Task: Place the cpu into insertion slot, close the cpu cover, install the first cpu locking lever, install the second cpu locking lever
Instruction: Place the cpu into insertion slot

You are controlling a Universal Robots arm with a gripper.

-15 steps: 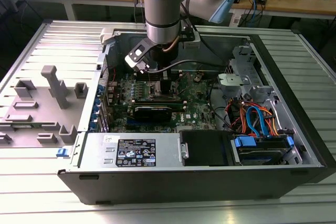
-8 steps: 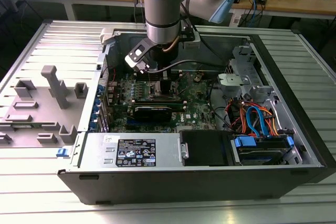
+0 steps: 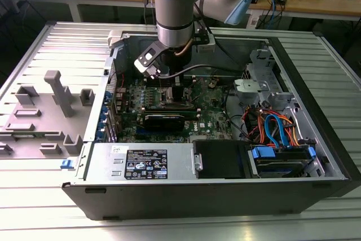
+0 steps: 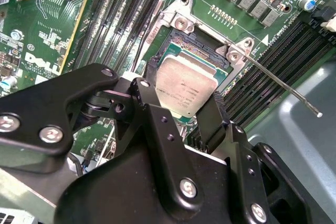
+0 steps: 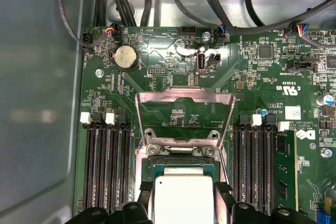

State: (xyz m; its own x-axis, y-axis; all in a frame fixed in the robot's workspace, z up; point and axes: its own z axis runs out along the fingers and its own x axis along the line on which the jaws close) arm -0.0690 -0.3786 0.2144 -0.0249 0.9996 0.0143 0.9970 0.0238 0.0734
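Note:
The cpu (image 4: 186, 88) (image 5: 181, 199), a small square chip with a silver-grey top, sits between the black fingers (image 4: 212, 116) of my gripper (image 4: 181, 95) (image 5: 182, 188), which is shut on its two opposite edges. It is right over the insertion slot (image 4: 185, 40) (image 5: 181, 161) on the green motherboard (image 3: 214, 114); I cannot tell whether it rests in it. The cpu cover (image 5: 184, 96), a silvery frame plate, stands swung open beyond the slot. A thin metal locking lever (image 4: 283, 85) sticks out beside the slot, unlatched. In the exterior view my gripper (image 3: 169, 86) reaches down into the open computer case.
Long black memory slots (image 5: 107, 166) (image 5: 257, 166) flank the socket on both sides. Black cables (image 5: 210, 3) run along the case wall past the board. A drive cage with blue and orange cables (image 3: 276, 131) fills the exterior view's right; a grey fixture (image 3: 56, 91) lies at its left.

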